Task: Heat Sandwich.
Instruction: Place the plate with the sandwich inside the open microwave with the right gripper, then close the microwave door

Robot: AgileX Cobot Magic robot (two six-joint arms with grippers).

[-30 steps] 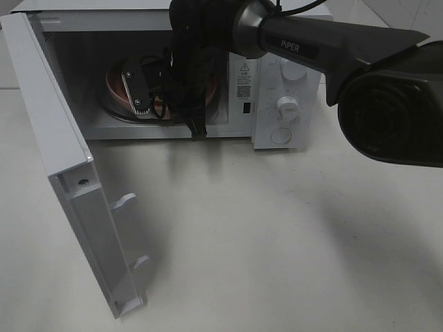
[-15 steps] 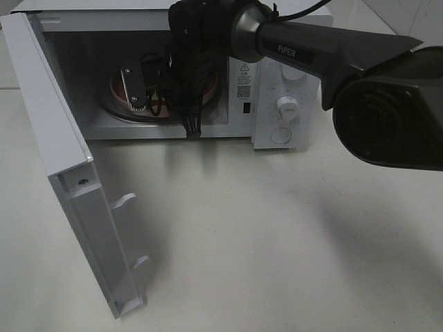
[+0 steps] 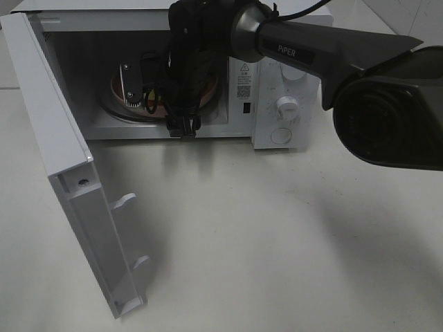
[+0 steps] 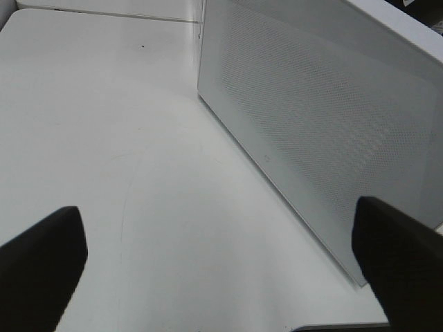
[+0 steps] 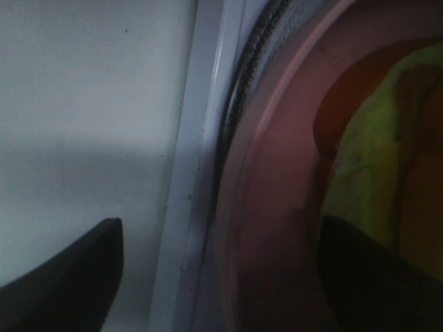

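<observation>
We see the microwave in smooth white plastic with a slight sheen. Its open door has a fine dotted mesh on a smooth face. Inside the microwave, the pink plate looks smooth and glossy, and the sandwich shows a soft yellow-green layer. The table under the microwave is matt off-white. The arm reaching into it has a matt dark casing.

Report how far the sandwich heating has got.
Done: the door stands open and the sandwich sits on its plate inside the microwave. In hand: the right hand is open over the plate's rim. Left: withdraw the hand, shut the door, set the dial.
</observation>
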